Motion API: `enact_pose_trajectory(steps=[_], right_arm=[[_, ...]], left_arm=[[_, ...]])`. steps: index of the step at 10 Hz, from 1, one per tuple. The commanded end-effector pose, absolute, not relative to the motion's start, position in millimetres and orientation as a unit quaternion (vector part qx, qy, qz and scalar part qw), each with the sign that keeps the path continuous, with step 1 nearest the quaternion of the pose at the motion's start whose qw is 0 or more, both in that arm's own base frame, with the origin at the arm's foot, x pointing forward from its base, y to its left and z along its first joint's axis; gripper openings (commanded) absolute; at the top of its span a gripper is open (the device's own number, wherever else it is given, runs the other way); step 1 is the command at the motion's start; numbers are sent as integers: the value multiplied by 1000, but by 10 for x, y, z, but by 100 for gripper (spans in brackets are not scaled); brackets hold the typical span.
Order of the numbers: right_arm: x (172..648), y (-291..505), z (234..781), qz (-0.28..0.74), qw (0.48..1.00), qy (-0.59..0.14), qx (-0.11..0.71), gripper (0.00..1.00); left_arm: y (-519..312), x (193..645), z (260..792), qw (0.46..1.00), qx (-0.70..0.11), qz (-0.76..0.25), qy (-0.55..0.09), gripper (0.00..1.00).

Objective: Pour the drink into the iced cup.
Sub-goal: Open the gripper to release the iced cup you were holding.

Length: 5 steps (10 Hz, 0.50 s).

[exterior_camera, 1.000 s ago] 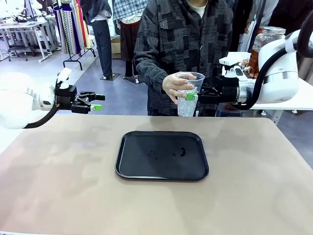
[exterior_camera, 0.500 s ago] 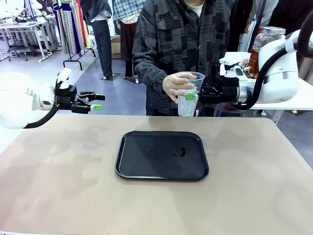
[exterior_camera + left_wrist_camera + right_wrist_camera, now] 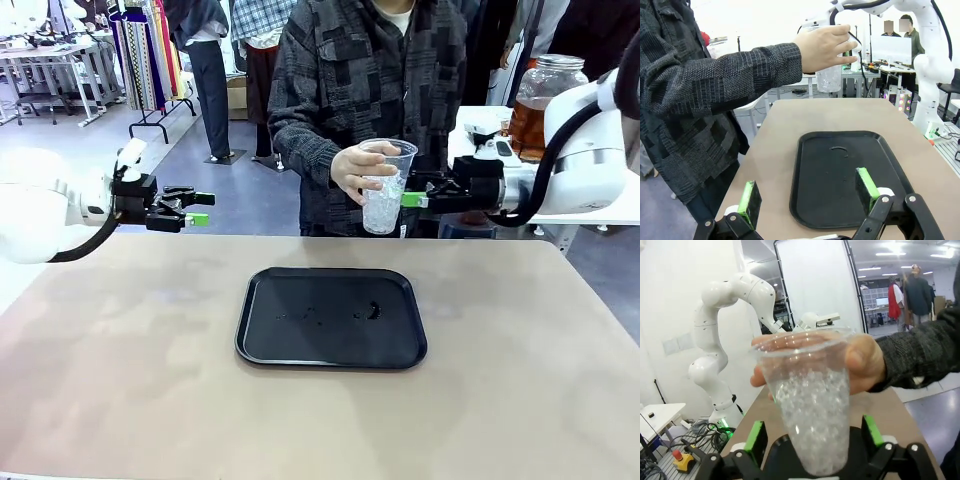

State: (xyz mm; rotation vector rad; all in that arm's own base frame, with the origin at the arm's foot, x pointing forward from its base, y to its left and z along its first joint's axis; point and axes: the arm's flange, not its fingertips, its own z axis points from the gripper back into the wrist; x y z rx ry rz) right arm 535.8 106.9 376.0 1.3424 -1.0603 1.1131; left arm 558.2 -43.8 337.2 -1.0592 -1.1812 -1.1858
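Note:
A person's hand holds the iced cup, clear plastic and full of ice, above the table's far edge. My right gripper stands open just right of the cup. In the right wrist view the cup sits in front of the right gripper, and both green pads are clear of its sides. The drink, amber in a big glass jar with a metal lid, stands on a side table behind my right arm. My left gripper hangs open and empty over the table's far left edge, and shows as the left gripper in its own view.
A black tray lies at the middle of the tan table, with a few wet marks on it. The person in a dark patterned jacket stands at the far side. Clothes racks and other tables are farther back.
My right gripper has opened off the iced cup and drawn back to the right. The person's hand keeps hold of the cup. The left arm has not moved.

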Motion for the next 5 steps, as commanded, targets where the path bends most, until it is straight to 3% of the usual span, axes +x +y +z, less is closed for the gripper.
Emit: enact_pose_trajectory(steps=[1,5], right_arm=[[5306,870,3707,464,524,-448,557,100],[5111,398,3316,502,512,-472,513,100]], left_arm=[[-439,5577,3384,548,-447,-501,-499,100],[-439,5577,3384,548,-447,-501,-499,100]])
